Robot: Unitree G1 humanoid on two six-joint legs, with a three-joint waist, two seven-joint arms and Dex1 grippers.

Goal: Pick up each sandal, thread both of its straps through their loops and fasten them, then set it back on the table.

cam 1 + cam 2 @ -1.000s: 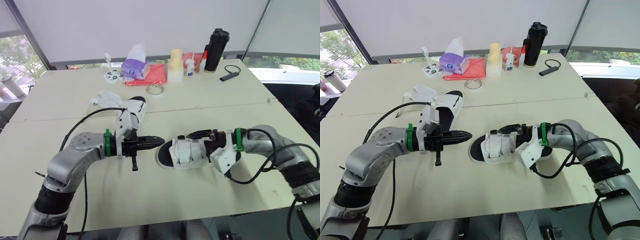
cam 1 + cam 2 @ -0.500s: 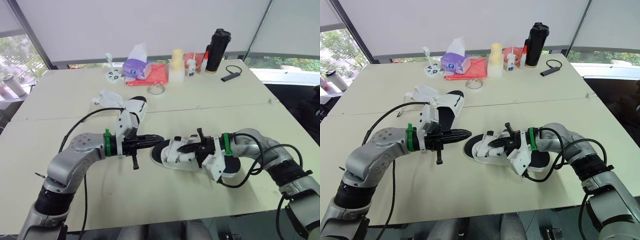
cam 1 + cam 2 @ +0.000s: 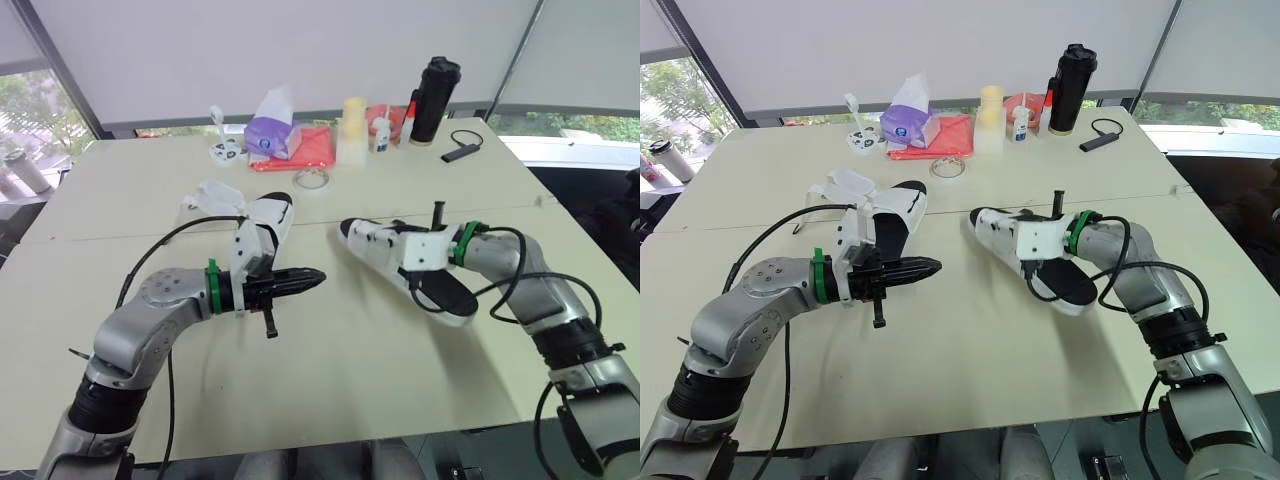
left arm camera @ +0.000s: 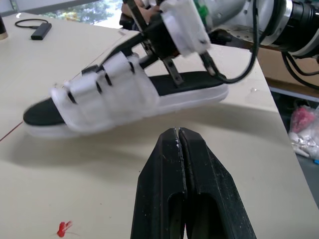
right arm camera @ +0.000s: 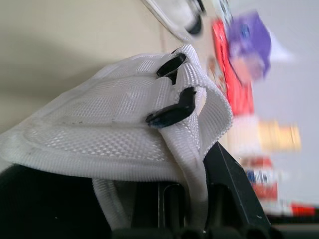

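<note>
The right end effector point(image 3: 1018, 238) grips a sandal point(image 4: 109, 87) by its white straps, holding it tilted over the bench point(image 3: 380, 400), on the robot's side of the black bottle point(image 3: 433, 100) and well apart from it. In the right wrist view a mesh strap with black loops runs down between the black fingers point(image 5: 227, 172). Whether the heel touches the bench cannot be told.

The left end effector point(image 4: 177, 130) is pressed closed and empty, level above the bench. It is nearer the robot than the bottle and off to the bottle's left, its tips aimed at the held sandal and short of touching it. The second sandal point(image 3: 268, 218) lies flat between that arm and the bottle's row, with loose white straps beside it.

Left of the bottle along the far edge stand small containers, a red cloth point(image 3: 310, 150) and a purple tissue pack point(image 3: 268, 135); their labels are too small to read. Bare bench runs from both end effectors to the near edge.
</note>
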